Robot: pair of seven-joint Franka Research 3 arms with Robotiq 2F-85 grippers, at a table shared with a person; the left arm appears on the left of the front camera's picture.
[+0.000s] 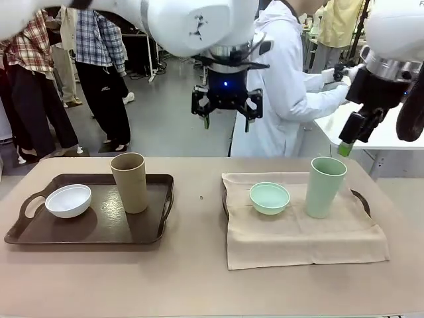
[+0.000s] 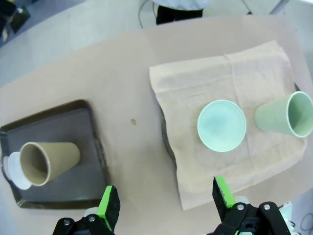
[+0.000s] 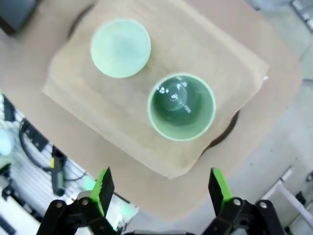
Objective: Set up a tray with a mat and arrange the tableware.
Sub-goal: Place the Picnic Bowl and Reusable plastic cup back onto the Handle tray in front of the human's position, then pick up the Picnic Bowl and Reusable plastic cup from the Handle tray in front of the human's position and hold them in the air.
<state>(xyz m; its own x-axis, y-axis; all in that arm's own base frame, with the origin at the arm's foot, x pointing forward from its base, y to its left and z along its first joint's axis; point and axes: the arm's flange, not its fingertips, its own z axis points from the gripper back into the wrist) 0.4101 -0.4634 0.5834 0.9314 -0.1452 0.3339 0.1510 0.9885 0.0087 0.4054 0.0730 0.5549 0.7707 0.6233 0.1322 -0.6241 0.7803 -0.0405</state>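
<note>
Nearest on the table (image 1: 199, 278) lies the front edge of a beige mat (image 1: 298, 238), draped over a tray whose dark handle (image 1: 362, 199) shows at its right side. On the mat stand the small mint-green bowl (image 1: 269, 197) and, just to its right and apart from it, the tall mint-green cup (image 1: 324, 187), upright. To the left, well apart from the mat, sits a dark brown tray (image 1: 79, 240) with no mat on it. It holds the small white bowl (image 1: 68, 200) at its left end and the tall tan-brown cup (image 1: 130, 182) upright near its right end, the two close but not touching. Farther back and higher, the right gripper (image 1: 345, 147) hangs well above the mint-green cup's rim without touching it. Its wrist view looks straight down into the cup, and its green pads (image 3: 103, 188) stand wide apart — nothing between them. The left gripper (image 1: 226, 123) hangs high over the table's far middle, fingers spread and empty. From its own camera it looks down on the bare tabletop between the two trays. Beyond the far edge stands a person (image 1: 281, 79) in a white coat.
</note>
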